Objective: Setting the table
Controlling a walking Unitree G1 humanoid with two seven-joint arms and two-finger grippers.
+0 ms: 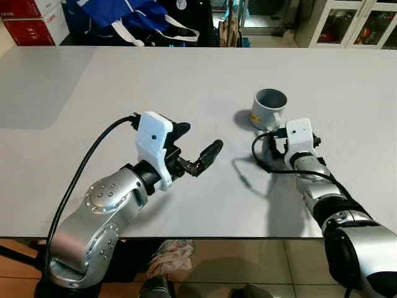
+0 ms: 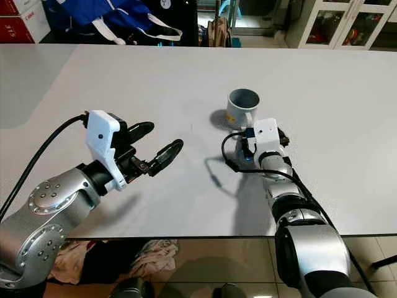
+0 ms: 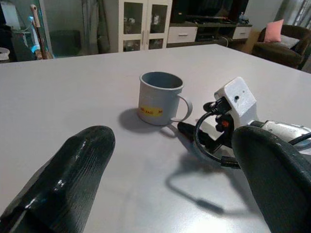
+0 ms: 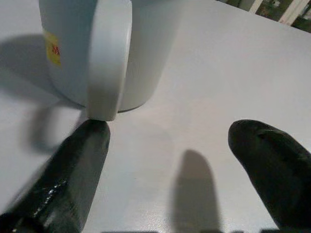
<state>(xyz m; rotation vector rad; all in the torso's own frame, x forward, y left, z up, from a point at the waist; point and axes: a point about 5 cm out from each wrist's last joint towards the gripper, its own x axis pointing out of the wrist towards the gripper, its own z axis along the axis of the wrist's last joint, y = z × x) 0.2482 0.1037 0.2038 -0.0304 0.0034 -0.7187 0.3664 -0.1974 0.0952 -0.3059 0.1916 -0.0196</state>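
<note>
Mug [image 1: 270, 107], pale grey with a small yellow label low on its side, stands upright on the white counter [image 1: 93, 87], right of centre and well in from the near edge. Its handle points back toward the robot. The hollow of the mug looks empty from above, though the bottom is in shade and hard to read.

The right gripper [image 4: 167, 160] lies low over the counter directly in front of the mug, reaching toward the handle. Its two black fingers are spread wide and have hold of nothing. One fingertip [image 4: 90, 138] sits right at the foot of the handle, touching it or nearly so; the blur there makes it hard to say which. The other finger is off to the side, apart from the mug, with bare counter between the two. A black cable loops from the white wrist housing [image 1: 298, 135] and casts a thin shadow on the surface.

The left gripper [image 1: 200, 144] is raised above the counter to the left of the mug, well apart from it, its fingers pointing across toward the mug and the right arm. Its fingers are also parted and empty.

Beyond the far edge of the counter are blue bags [image 1: 133, 15] with white straps, red boxes [image 1: 31, 18] at the far left, and a glass-fronted cabinet [image 1: 353, 22] at the far right.
</note>
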